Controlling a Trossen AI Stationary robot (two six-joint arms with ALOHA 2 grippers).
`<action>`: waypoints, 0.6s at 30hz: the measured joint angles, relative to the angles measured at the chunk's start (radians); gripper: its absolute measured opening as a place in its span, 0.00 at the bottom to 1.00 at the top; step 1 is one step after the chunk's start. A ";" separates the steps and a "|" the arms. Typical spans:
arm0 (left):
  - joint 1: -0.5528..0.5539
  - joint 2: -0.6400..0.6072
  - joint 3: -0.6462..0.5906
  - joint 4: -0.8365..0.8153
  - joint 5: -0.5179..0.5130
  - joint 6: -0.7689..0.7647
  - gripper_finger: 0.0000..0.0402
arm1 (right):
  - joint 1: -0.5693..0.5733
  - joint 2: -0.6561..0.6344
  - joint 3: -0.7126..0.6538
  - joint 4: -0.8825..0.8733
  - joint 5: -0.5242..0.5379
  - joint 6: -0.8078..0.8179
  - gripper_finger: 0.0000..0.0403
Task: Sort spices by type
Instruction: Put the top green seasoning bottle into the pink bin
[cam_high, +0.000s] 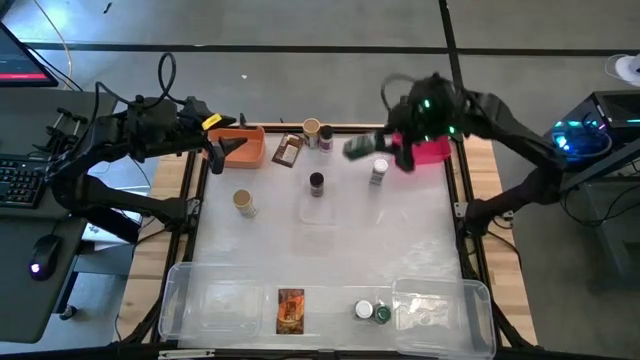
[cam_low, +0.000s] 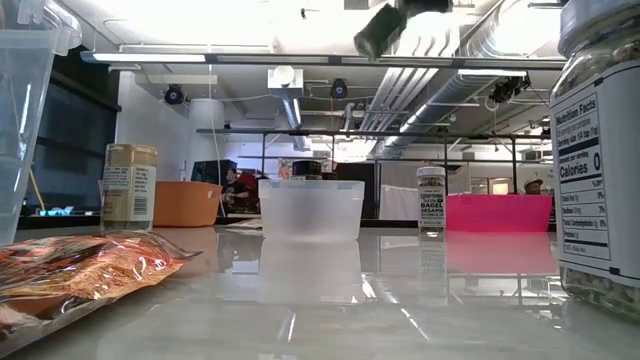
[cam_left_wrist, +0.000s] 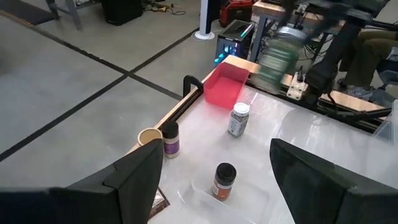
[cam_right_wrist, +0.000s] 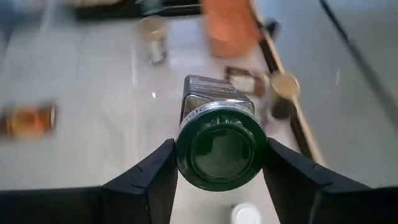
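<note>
My right gripper (cam_right_wrist: 221, 163) is shut on a green-capped spice jar (cam_high: 362, 148), held in the air in front of the pink bin (cam_high: 432, 150); the low view shows the jar (cam_low: 385, 30) high up. My left gripper (cam_left_wrist: 214, 152) is open and hovers by the orange bin (cam_high: 243, 150). Standing on the table are a white-capped jar (cam_high: 379, 172), a dark-capped jar (cam_high: 317, 183), a tan jar (cam_high: 243, 203) and two jars (cam_high: 318, 132) at the far edge. A brown packet (cam_high: 289, 150) lies flat beside the orange bin. My right gripper pinches the green-capped jar at its cap end (cam_right_wrist: 221, 152), one finger (cam_right_wrist: 149, 180) on each side. The cap faces back toward the wrist and the jar's body (cam_right_wrist: 208, 93) points away past the fingertips. The jar is lifted clear of the table and is tilted, its body end slanting down.
A long clear tub (cam_high: 200, 300) along the near edge holds an orange packet (cam_high: 290, 310) and two small jars (cam_high: 372, 312). A small clear tub (cam_high: 318, 210) stands mid-table. Black rails (cam_high: 192, 200) frame the table. Bare table lies between the small tub and the near tub.
</note>
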 joint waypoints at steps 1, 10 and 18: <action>0.000 0.001 0.000 0.001 0.000 0.000 0.70 | 0.047 -0.004 0.000 0.001 0.018 -0.067 0.49; 0.000 0.010 0.000 0.000 0.000 0.000 0.70 | 0.376 0.063 -0.001 0.111 0.191 -0.372 0.49; 0.000 0.010 0.000 -0.001 0.000 0.000 0.70 | 0.495 0.159 -0.001 0.123 0.239 -0.497 0.49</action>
